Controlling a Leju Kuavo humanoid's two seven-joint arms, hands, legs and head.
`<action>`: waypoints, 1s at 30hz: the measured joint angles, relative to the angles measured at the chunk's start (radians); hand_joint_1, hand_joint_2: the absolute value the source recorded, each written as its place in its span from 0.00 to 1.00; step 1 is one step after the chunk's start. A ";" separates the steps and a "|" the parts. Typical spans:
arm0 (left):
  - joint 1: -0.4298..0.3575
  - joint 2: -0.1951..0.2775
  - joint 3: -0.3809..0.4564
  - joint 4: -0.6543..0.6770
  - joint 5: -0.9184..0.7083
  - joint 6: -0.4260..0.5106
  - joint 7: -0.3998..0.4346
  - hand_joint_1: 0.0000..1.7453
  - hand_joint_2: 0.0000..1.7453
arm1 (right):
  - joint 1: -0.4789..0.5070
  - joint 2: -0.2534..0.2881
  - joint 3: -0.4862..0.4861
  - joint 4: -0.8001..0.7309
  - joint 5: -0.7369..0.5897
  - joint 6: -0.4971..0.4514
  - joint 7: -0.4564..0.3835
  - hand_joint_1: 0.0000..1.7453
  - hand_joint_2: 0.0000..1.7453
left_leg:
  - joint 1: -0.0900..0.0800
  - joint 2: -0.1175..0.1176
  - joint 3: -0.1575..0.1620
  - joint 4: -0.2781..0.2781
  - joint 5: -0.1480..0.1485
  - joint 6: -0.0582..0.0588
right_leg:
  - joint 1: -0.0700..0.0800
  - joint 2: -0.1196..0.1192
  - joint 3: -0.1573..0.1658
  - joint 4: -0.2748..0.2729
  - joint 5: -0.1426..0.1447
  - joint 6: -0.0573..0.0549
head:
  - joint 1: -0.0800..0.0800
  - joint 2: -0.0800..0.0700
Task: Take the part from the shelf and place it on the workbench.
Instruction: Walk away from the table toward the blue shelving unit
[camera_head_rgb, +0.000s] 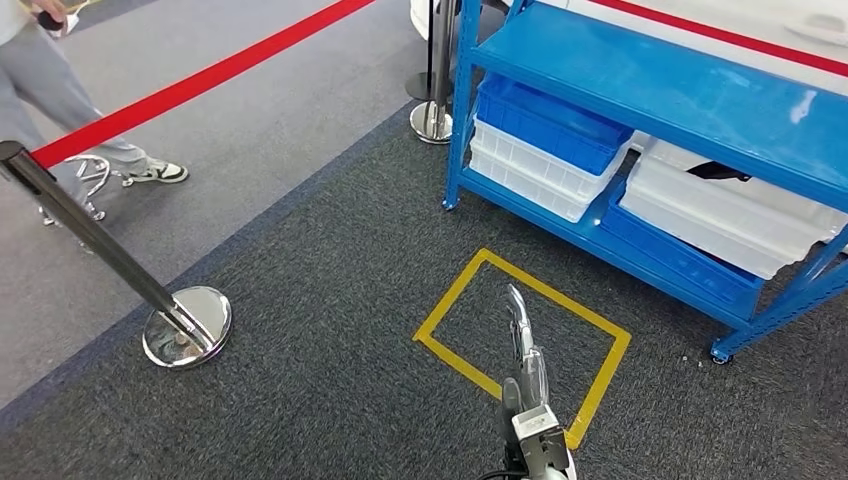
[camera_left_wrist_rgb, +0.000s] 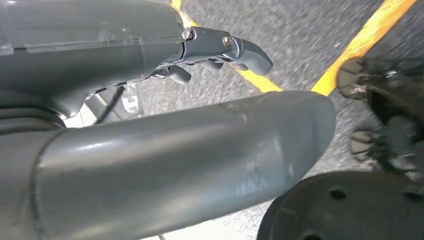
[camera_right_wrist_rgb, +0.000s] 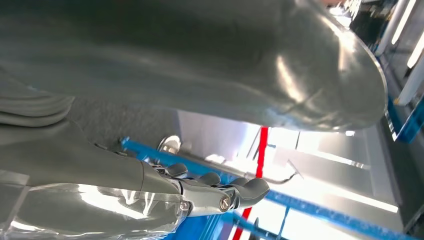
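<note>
A blue metal shelf (camera_head_rgb: 640, 85) stands ahead on the right. On its lower level, a small dark part (camera_head_rgb: 718, 171) lies on top of a white bin (camera_head_rgb: 720, 215). My right hand (camera_head_rgb: 525, 370) reaches forward over the carpet, fingers stretched out and holding nothing, still well short of the shelf. In the right wrist view the right hand (camera_right_wrist_rgb: 200, 197) is empty, with a blue shelf rail (camera_right_wrist_rgb: 320, 212) beyond it. My left hand (camera_left_wrist_rgb: 150, 55) hangs over the floor with its fingers (camera_left_wrist_rgb: 245, 52) loosely extended and nothing in them.
A yellow tape square (camera_head_rgb: 455, 295) marks the dark carpet in front of the shelf. Stacked blue (camera_head_rgb: 550, 120) and white (camera_head_rgb: 530, 170) bins fill the shelf's left side. A chrome stanchion (camera_head_rgb: 185, 325) with a red belt (camera_head_rgb: 190, 90) stands to the left, and a person (camera_head_rgb: 60, 90) beyond it.
</note>
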 joint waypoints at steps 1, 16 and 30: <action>0.000 0.000 0.001 0.000 0.000 0.000 0.000 0.00 0.00 | 0.000 0.000 0.000 0.000 0.000 0.000 0.000 0.00 0.00 | -0.001 -0.007 0.004 -0.010 -0.001 0.005 | 0.000 0.010 -0.004 0.003 0.000 0.006 | 0.000 0.000; -0.002 -0.002 0.003 0.000 -0.002 -0.001 -0.001 0.00 0.00 | -0.004 -0.006 0.000 -0.002 0.000 -0.001 0.000 0.00 0.00 | -0.011 0.177 0.027 -0.026 -0.007 0.025 | 0.015 -0.185 -0.003 -0.001 -0.001 0.013 | 0.014 0.000; 0.008 -0.004 0.018 0.000 -0.002 -0.002 -0.005 0.00 0.00 | 0.010 -0.010 0.001 -0.003 -0.003 -0.002 0.000 0.00 0.00 | -0.003 0.011 0.003 0.013 -0.005 0.002 | 0.002 0.001 -0.002 -0.002 0.012 -0.008 | 0.005 0.000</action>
